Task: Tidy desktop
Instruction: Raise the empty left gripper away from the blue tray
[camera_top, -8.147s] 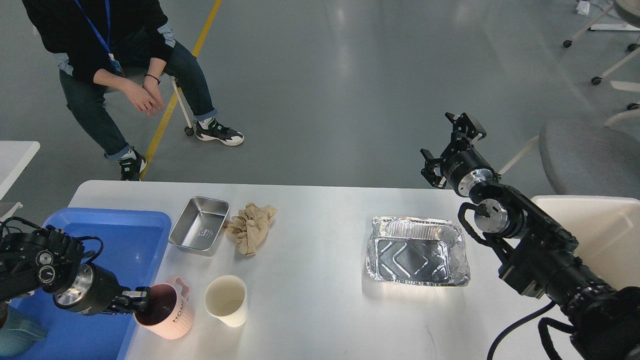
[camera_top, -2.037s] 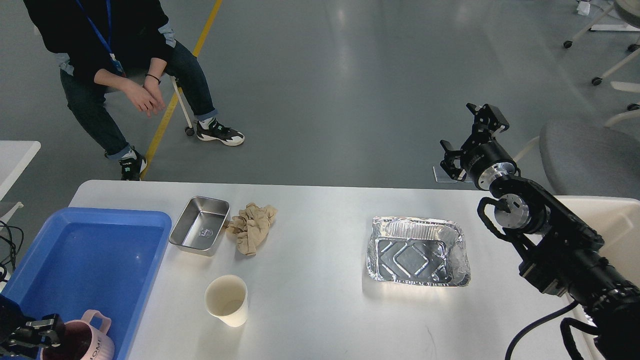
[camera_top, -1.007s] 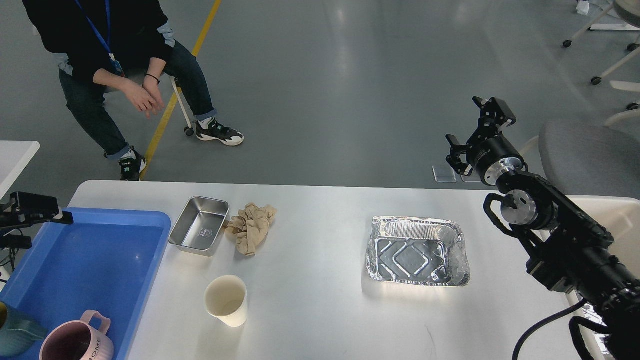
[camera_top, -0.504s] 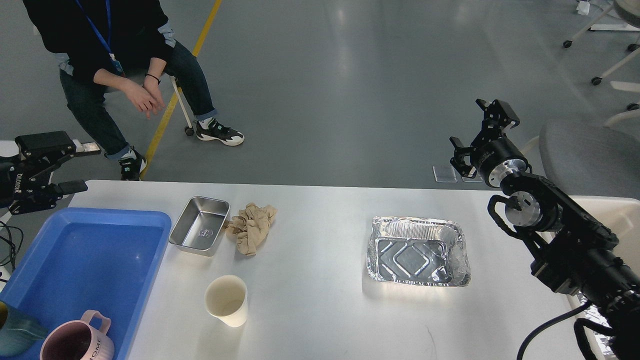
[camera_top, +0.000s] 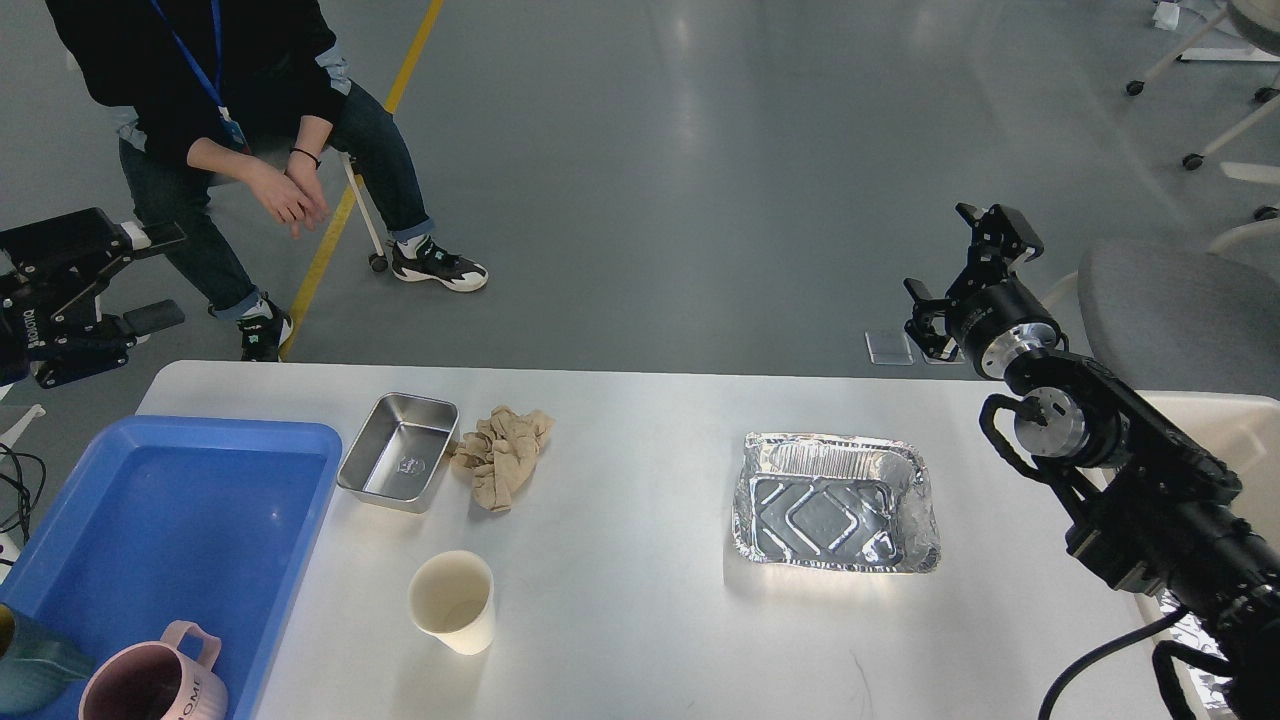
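Observation:
The white desktop (camera_top: 640, 620) carries a steel tin (camera_top: 398, 464), a crumpled beige cloth (camera_top: 502, 455), a cream paper cup (camera_top: 452, 601) and a foil tray (camera_top: 835, 501). At its left end a blue plastic tray (camera_top: 160, 530) holds a pink mug (camera_top: 155, 684) in its near corner. My left gripper (camera_top: 150, 275) hangs open and empty above the floor, past the table's far-left corner. My right gripper (camera_top: 960, 265) is open and empty beyond the far right edge, raised above the table.
A person (camera_top: 230, 120) sits on a stool behind the table's far left. A teal object (camera_top: 30, 665) lies beside the pink mug at the bottom left. A grey chair (camera_top: 1180, 310) stands at the right, and a white open bin adjoins the table there.
The left gripper let go of the pink mug in the blue tray, then rose and swung out past the table's far-left corner. The right gripper drifted slightly right.

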